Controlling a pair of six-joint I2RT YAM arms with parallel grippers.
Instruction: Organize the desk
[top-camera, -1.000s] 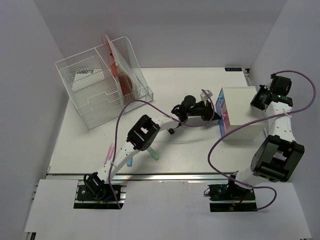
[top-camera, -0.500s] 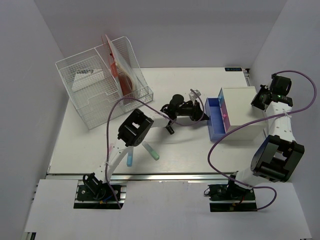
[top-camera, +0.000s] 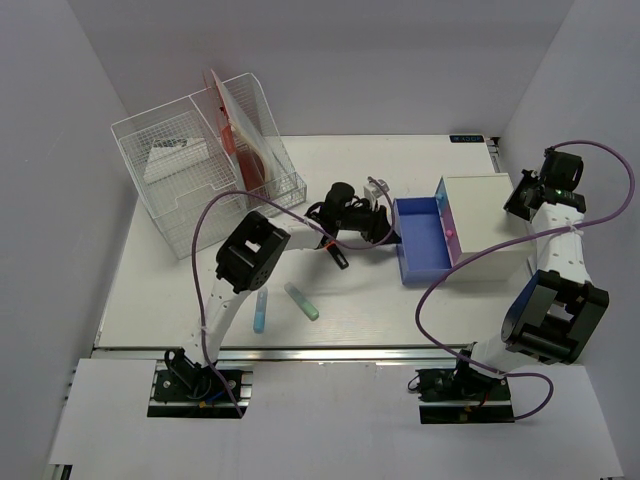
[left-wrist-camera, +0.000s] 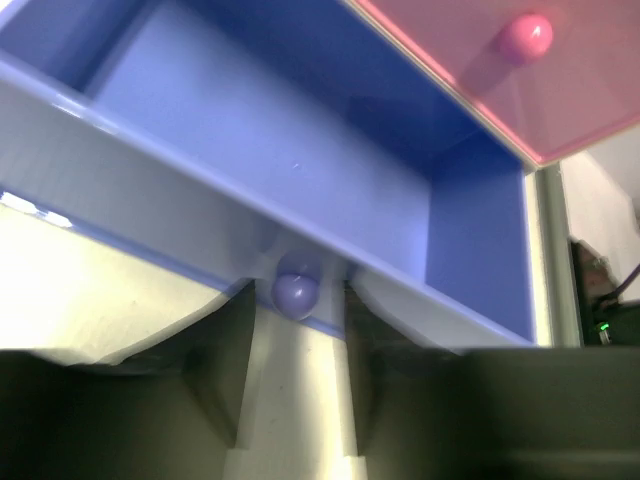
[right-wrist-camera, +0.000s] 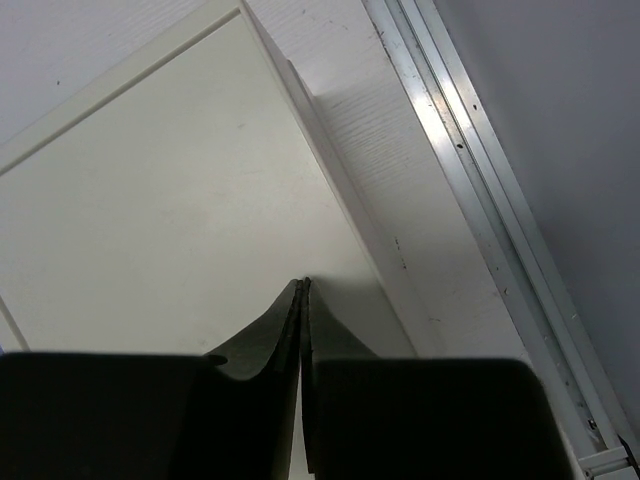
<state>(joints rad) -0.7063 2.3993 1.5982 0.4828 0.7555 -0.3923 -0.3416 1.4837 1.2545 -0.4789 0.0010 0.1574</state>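
Desk (top-camera: 150, 290) space, white and flat with a silver rail (top-camera: 300, 352) along the near edge, fills the middle of the overhead view in front of both arm bases. A blue marker (top-camera: 260, 311) and a teal marker (top-camera: 302, 301) lie loose on it near the left arm, close to each other but apart. They are probably the clutter to be put away. To the right stands a white drawer box (top-camera: 490, 215) with its blue drawer (top-camera: 425, 240) drawn far out and empty, likely so it can take the markers. The pink drawer (left-wrist-camera: 470, 90) above it sits closed. The left gripper (top-camera: 388, 232) is at the blue drawer's front. In the wrist view its fingers (left-wrist-camera: 225, 360) stand on either side of the round blue knob (left-wrist-camera: 296, 292), parted, with a sliver of gap each side, so they bracket the knob without clamping it. The right gripper (right-wrist-camera: 302, 290) has its fingers pressed together on nothing and hovers at the far right corner of the box top. It is probably there to keep the box from sliding when the drawer is pulled, though contact cannot be confirmed. A wire-mesh file organizer (top-camera: 170, 200) holding a red folder (top-camera: 235, 125) sits at the far left corner, well apart from all this.
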